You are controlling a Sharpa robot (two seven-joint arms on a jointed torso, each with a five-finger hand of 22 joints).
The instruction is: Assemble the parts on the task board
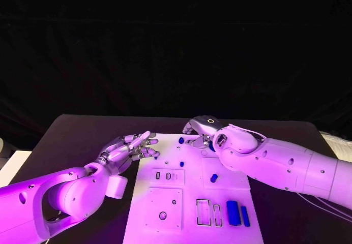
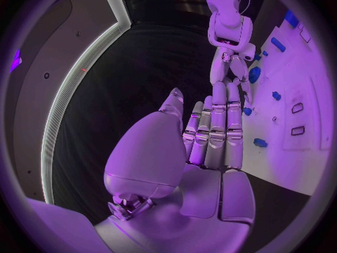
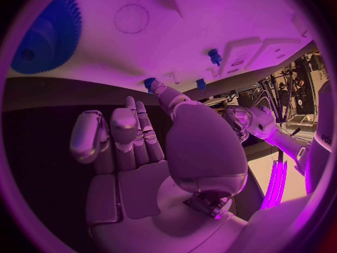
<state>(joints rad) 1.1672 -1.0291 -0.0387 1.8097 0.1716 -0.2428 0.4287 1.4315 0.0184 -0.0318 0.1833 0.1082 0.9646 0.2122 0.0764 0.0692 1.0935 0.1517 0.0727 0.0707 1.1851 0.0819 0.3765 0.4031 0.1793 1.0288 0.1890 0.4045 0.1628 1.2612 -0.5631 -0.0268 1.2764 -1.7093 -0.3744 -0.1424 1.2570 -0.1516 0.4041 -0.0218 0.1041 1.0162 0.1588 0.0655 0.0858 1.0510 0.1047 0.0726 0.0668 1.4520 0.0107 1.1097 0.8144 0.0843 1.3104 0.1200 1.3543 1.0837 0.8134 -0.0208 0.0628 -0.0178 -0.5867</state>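
Nearest, on the white task board (image 1: 165, 203) at the desk's (image 1: 81, 132) middle: two long blue bars (image 1: 236, 212) lying side by side at the near right corner, next to two empty rectangular slots (image 1: 208, 212); a round recess (image 1: 163, 215) in the near left panel. Mid-board: a small blue peg (image 1: 214, 178) on the right, two short slots (image 1: 163, 176) to its left, a smaller blue peg (image 1: 181, 163) just beyond. Left of the board: left hand (image 1: 132, 148), fingers extended and apart, holding nothing, tips beside the board's left edge. Far end: right hand (image 1: 202, 133), hovering over the board's far right part, fingers curled downward with nothing seen between them in the right wrist view; a blue gear (image 3: 45, 36) lies on the board close by it. Step judged in hand: reaching for a far-end part, probably the gear. Next move calls for lowering the right hand, closing on the part, then carrying it to its matching seat.
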